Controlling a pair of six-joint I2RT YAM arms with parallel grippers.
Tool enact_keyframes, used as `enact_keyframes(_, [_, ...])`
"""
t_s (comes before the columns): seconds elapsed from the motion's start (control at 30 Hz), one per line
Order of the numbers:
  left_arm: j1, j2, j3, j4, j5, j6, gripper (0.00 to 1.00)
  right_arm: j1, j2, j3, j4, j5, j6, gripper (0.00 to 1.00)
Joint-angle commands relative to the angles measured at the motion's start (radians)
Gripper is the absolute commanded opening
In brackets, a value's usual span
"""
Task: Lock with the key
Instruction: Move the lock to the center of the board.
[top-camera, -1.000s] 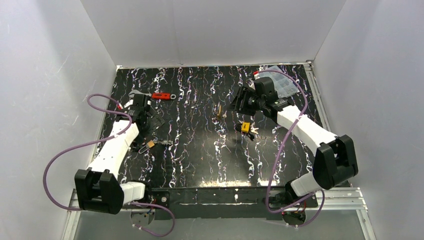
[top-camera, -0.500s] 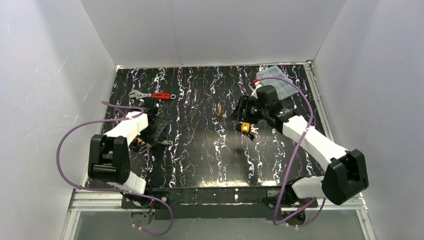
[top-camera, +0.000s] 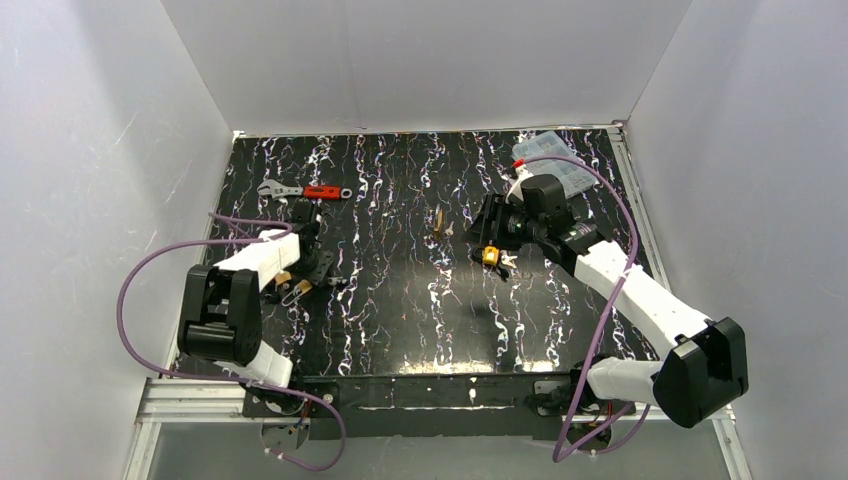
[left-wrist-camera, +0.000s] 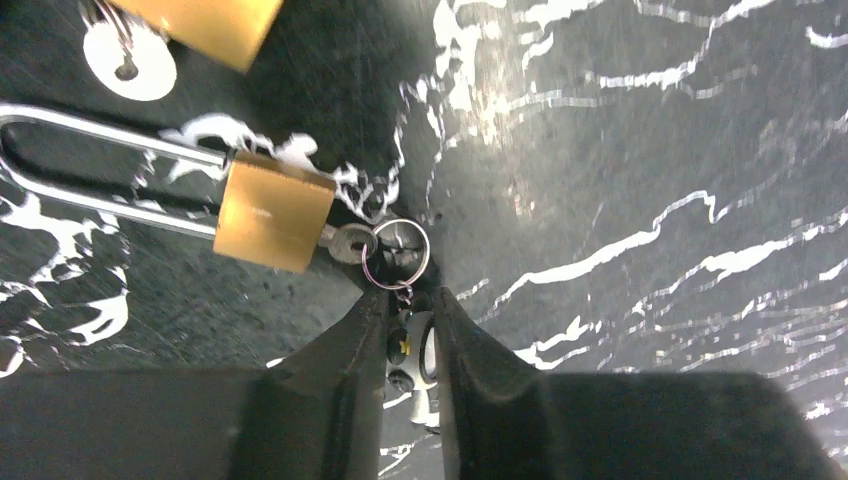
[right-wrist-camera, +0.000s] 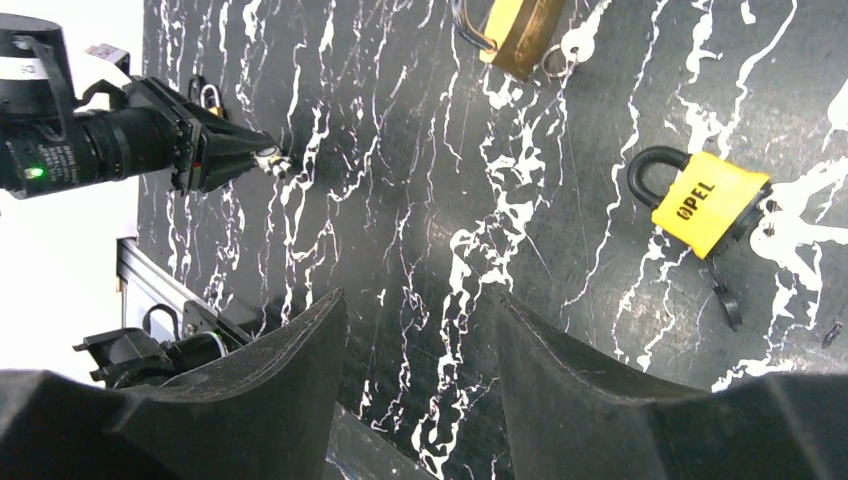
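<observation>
The lock is a brass padlock with a long silver shackle, lying flat. The key sticks in its bottom, on a ring with a short chain. My left gripper has its fingers drawn narrow around that chain and a silvery piece hanging on it, just behind the ring. From above, the left gripper sits low beside the lock. My right gripper hangs open over bare table with nothing between its fingers; from above it is at the right centre.
A second brass padlock lies just beyond the lock. A yellow padlock lies under the right arm and another brass one left of the right gripper. A red-handled wrench is at the back left, a clear compartment box at the back right.
The left arm swung in and its gripper came down at the key chain, its jaws closing from wide to narrow around it. The right arm shifted slightly and stays open.
</observation>
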Motion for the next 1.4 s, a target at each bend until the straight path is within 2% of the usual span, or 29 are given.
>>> enact_keyframes(0.0, [-0.07,-0.062,-0.062,-0.018,0.037,-0.036,0.1,0.007,-0.034,-0.027,0.015,-0.011,-0.007,0.61])
enact_keyframes(0.23, [-0.28,-0.182,-0.14,-0.019,0.03,-0.151,0.05,0.047,-0.05,-0.066,0.052,0.009,0.002,0.61])
enact_keyframes(0.4, [-0.464,-0.19,-0.135,-0.02,0.03,-0.232,0.04,0.081,-0.047,-0.096,0.074,0.031,-0.002,0.61])
enact_keyframes(0.5, [-0.542,-0.183,-0.116,-0.019,0.038,-0.252,0.08,0.095,-0.045,-0.123,0.088,0.039,0.002,0.61])
enact_keyframes(0.57, [-0.57,-0.178,-0.092,-0.019,0.047,-0.223,0.23,0.105,-0.044,-0.139,0.097,0.043,0.003,0.61])
enact_keyframes(0.67, [-0.574,-0.169,-0.058,-0.032,0.081,-0.129,0.54,0.122,-0.04,-0.158,0.114,0.052,0.0,0.62])
enact_keyframes(0.77, [-0.575,-0.186,-0.028,-0.07,0.064,-0.039,0.74,0.152,-0.027,-0.164,0.129,0.062,-0.008,0.64])
enact_keyframes(0.93, [-0.553,-0.263,0.037,-0.164,0.011,0.122,0.93,0.249,0.025,-0.136,0.139,0.12,-0.039,0.65])
enact_keyframes(1.03, [-0.484,-0.328,0.075,-0.236,-0.012,0.239,0.98,0.3,0.083,-0.091,0.135,0.154,-0.052,0.65])
enact_keyframes(1.27, [-0.163,-0.46,0.109,-0.314,0.039,0.487,0.98,0.416,0.268,0.069,0.142,0.199,-0.1,0.65])
enact_keyframes(1.37, [-0.058,-0.487,0.11,-0.316,0.092,0.534,0.98,0.466,0.373,0.164,0.123,0.234,-0.144,0.66])
